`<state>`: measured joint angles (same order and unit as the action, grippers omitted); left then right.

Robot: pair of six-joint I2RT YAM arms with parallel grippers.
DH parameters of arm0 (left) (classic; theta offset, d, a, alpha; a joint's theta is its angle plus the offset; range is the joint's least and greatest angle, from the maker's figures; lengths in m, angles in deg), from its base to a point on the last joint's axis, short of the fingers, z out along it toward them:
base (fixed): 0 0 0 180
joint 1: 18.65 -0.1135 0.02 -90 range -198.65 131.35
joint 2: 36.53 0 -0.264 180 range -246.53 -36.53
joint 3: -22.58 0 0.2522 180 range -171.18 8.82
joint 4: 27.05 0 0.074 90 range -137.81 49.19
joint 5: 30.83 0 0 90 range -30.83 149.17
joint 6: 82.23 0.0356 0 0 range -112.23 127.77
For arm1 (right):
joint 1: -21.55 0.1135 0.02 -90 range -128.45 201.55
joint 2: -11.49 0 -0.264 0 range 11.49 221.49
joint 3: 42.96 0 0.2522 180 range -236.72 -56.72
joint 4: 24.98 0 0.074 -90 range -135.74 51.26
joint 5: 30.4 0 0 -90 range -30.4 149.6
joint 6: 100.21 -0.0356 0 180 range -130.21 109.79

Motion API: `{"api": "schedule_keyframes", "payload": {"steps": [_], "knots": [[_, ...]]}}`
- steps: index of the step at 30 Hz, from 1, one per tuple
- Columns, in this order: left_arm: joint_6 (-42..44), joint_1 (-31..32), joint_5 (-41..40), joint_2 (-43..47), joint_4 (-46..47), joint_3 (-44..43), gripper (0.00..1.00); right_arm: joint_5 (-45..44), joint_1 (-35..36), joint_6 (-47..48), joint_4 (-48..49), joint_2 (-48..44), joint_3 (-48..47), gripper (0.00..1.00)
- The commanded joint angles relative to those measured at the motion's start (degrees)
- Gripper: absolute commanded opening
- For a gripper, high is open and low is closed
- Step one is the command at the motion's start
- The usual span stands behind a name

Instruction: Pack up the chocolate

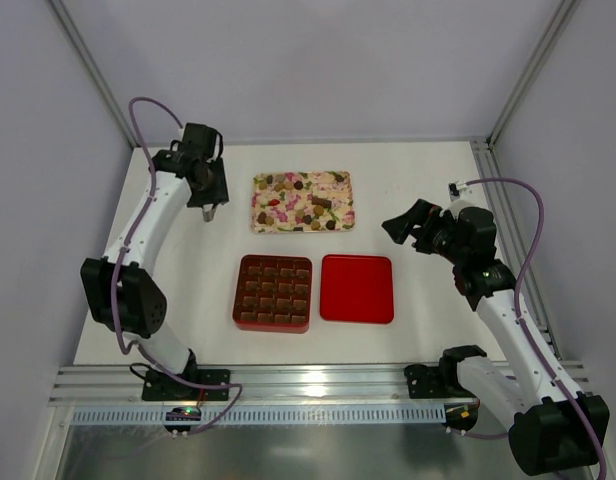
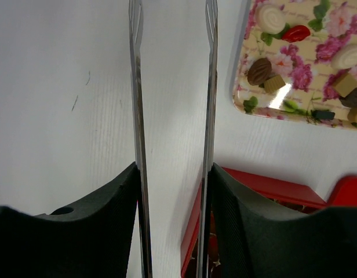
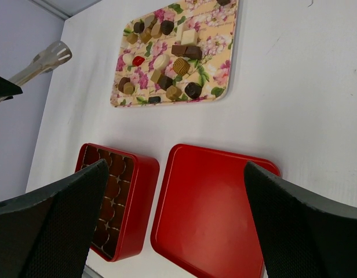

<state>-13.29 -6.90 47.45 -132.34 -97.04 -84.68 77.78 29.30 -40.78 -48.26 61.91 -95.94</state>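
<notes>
The chocolate (image 3: 179,65) lies loose on the flowered tray (image 3: 222,58) at the far middle of the table (image 1: 418,180). It is a scatter of dark, tan and pale pieces, with one red one among them.

Nearer the arms sits a red box (image 3: 142,191), and its flat red lid (image 1: 357,288) lies just to the right of it. The two sit very close, but I cannot tell whether they touch. The box is split into small square cells that look brown inside. From these views it is hard to say whether the cells hold pieces or only a brown liner.

The left gripper (image 2: 174,168) is clamped on a pair of metal tongs (image 2: 137,87), one finger pressed against the outside of each arm. The two tong arms stand apart with a clear gap between them, and nothing is caught in it. The gripper hangs over bare table just beside the tray's left edge, at the tray's near left corner. In the left wrist view the nearest chocolate, a brown ridged piece and a tan cube, lies up and to the right of the tongs, apart from them. The corner of the red box shows low on the right.

The right gripper (image 3: 175,168) has its jaws spread wide and holds nothing. It sits out to the right of the tray and the lid and faces back toward them. The lid and box lie nearest in its wrist view, and the chocolate lies well beyond them on the tray.
</notes>
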Motion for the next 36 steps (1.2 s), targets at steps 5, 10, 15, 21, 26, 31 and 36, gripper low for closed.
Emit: {"api": "schedule_keyframes", "payload": {"steps": [5,10,15,21,26,31,36], "knots": [[-1.88,6.96,1.88,1.42,-3.19,-5.64,0.45,0.37,0.07,-0.46,0.2,-0.14,-0.77,0.98],[-3.2,11.97,2.76,-1.3,-3.01,-8.37,0.45,0.02,0.16,0.24,-1.03,-0.75,-0.77,0.98],[-4.43,16.37,3.11,-5.95,-2.57,-11.96,0.45,-0.24,0.16,0.68,-2.26,-1.9,-0.59,0.98],[-5.74,20.24,3.55,-9.57,-2.4,-14.17,0.45,-0.51,0.16,0.86,-3.23,-2.69,-0.24,0.98],[-6.01,21.56,3.73,-10.62,-1.96,-13.91,0.43,-0.51,0.16,0.95,-3.4,-2.86,0.02,0.98],[-6.1,22.7,3.73,-11.85,-2.13,-13.65,0.43,-0.6,0.07,0.77,-3.31,-2.86,0.46,0.98],[-6.19,23.14,4.08,-13.08,-1.17,-12.77,0.42,-0.68,0.16,0.68,-3.14,-2.69,0.73,0.98]]}}
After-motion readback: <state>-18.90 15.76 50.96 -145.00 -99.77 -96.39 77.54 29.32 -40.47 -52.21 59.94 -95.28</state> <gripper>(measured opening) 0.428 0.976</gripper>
